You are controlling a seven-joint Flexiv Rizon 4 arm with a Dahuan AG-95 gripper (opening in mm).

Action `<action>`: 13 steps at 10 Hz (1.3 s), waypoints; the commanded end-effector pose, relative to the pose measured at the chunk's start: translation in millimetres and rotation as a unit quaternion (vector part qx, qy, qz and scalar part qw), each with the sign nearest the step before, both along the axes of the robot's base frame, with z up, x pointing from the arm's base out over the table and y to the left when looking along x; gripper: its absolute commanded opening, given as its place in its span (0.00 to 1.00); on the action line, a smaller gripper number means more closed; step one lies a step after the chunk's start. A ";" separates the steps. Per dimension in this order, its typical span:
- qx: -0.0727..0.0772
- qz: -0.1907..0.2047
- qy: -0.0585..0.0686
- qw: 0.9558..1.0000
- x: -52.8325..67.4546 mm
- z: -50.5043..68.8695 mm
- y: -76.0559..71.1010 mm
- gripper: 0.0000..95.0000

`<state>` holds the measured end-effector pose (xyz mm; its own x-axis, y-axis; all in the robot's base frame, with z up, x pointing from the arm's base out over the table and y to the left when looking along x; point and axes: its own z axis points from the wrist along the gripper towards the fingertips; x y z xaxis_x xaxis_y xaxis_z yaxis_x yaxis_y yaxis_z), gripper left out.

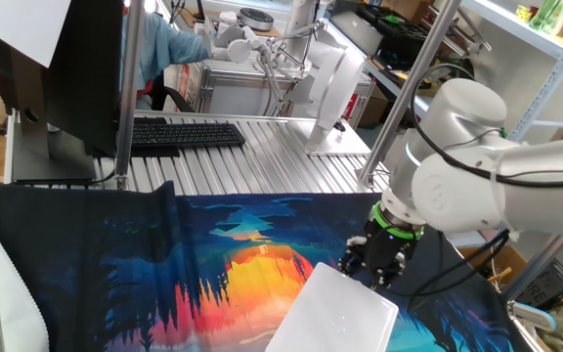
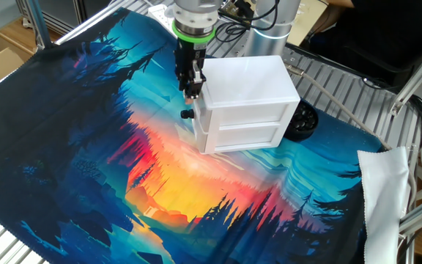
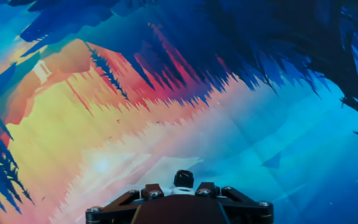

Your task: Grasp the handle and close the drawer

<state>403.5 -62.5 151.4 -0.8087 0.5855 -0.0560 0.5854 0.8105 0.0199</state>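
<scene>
The white box [image 2: 251, 81] stands on the colourful mat; it also shows in one fixed view [image 1: 335, 313]. Its upper drawer [image 2: 199, 108] faces left and looks pushed in flush or nearly flush with the box. My gripper [image 2: 191, 92] points down at that drawer's front, fingers close together. In the hand view a small white piece shows between my gripper's dark fingertips [image 3: 153, 191]. A small black knob [image 2: 187, 114], the handle, sticks out just below, and also shows in the hand view [image 3: 183, 178]. In one fixed view my gripper [image 1: 371, 272] sits at the box's far edge.
The mat [image 2: 123, 161] covers the table. A black round object [image 2: 302, 121] lies behind the box. A white cloth [image 2: 383, 191] lies at the right. A keyboard [image 1: 184, 134], a monitor [image 1: 66, 78] and a white upright panel [image 1: 335, 83] stand at the back.
</scene>
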 end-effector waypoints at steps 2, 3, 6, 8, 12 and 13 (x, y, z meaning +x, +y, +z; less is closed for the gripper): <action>-0.003 0.019 0.000 1.000 7.3 2.0 -1.1 0.40; -0.007 0.037 0.000 0.999 11.6 4.3 -2.1 0.40; -0.009 0.081 0.002 0.997 24.2 11.1 -5.5 0.40; -0.012 0.126 0.003 0.992 29.3 13.7 -7.1 0.40; -0.014 0.171 0.004 0.985 42.9 19.5 -11.2 0.40; -0.014 0.174 0.004 0.985 45.1 20.0 -11.7 0.40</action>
<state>448.5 -73.7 171.1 -0.9603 0.2725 -0.0606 0.2735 0.9618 -0.0089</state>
